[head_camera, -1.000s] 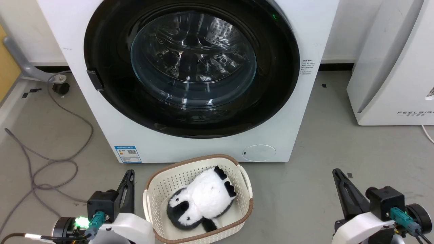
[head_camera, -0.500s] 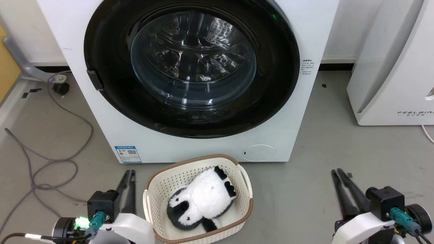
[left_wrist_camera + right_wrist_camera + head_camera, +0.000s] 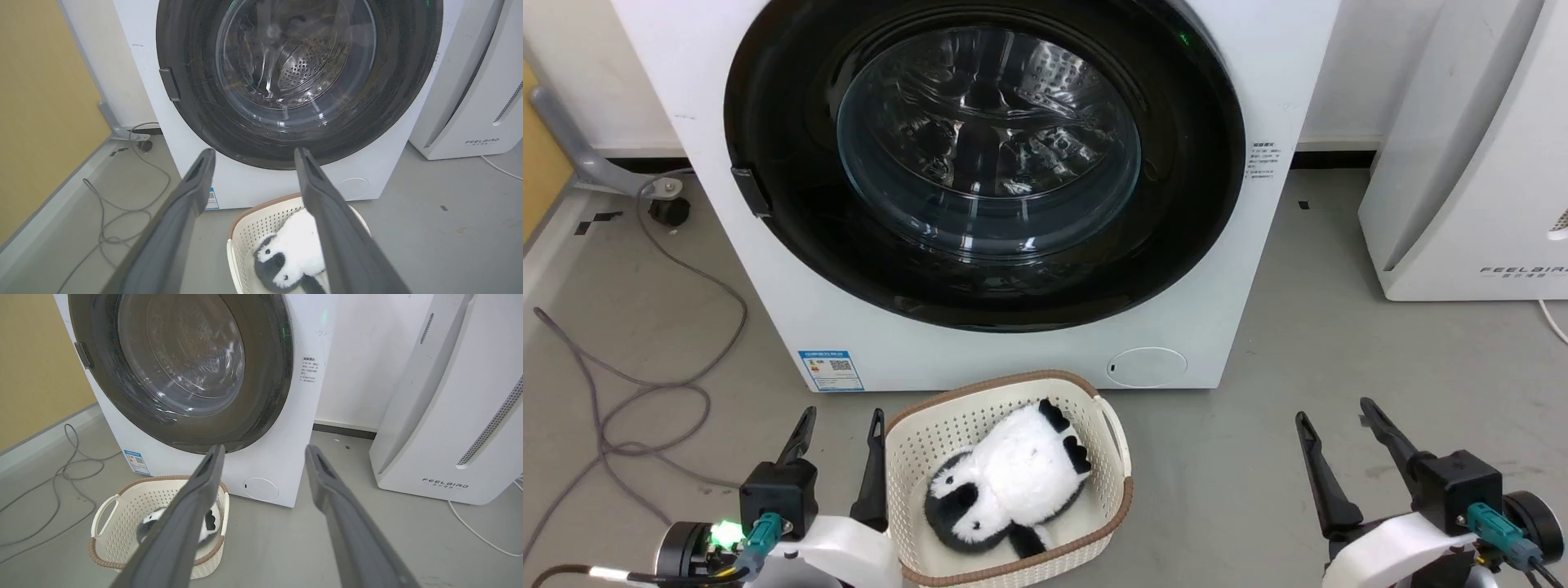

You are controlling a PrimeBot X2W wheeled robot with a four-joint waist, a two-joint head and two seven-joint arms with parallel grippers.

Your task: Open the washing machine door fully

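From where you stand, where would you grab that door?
Probably the small dark tab on the left rim of the washing machine door: the only part jutting from its smooth round face. Come from the left, likely with the open left gripper.

Both my grippers just spread their fingers.
A second ago the two fingers on my left gripper (image 3: 843,418) and my right gripper (image 3: 1335,412) sat tight together; now each pair stands wide apart.
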